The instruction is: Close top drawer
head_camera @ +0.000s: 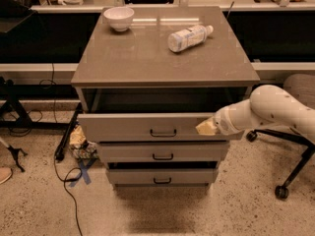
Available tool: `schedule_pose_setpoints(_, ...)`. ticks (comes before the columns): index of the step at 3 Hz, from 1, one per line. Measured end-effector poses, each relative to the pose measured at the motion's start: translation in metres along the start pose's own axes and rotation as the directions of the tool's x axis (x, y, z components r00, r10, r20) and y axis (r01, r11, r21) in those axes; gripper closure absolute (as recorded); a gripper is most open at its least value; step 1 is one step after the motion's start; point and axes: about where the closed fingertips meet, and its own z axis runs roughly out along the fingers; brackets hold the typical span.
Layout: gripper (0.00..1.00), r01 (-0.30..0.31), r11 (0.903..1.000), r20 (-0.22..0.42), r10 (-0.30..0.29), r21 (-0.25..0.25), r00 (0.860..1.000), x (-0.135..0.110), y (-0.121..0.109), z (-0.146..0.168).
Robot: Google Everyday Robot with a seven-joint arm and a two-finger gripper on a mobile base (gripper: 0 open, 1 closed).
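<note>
A black cable point(63, 180) is seen on the speckled floor at lower left. A white bowl point(118, 17) is placed upright at the upper left of the cabinet point(147, 63) top. The top drawer point(123, 128) is shown at the centre of the frame, directly under the cabinet top, partly pulled out, with its dark interior exposed and its black handle point(163, 132) at mid-front. Two narrower drawers point(162, 154) are stacked below it. A bottle point(189, 37) is laid on its side at the upper right of the top. The gripper point(206, 127) is held at the right end of the drawer front, apparently touching it; whether it is open or closed cannot be told. The white arm point(268, 109) enters from the right edge, over a chair base point(290, 154).
</note>
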Motion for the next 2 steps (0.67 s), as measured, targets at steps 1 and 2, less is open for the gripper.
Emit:
schedule_pose_setpoints(1,1.00,0.028,0.9994,0.024,-0.028,-0.021,0.999,-0.022,-0.005,0.008)
schedule_pose_setpoints(2,1.00,0.043,0.9984,0.041,-0.041,-0.037,0.998,-0.036,-0.009,0.012)
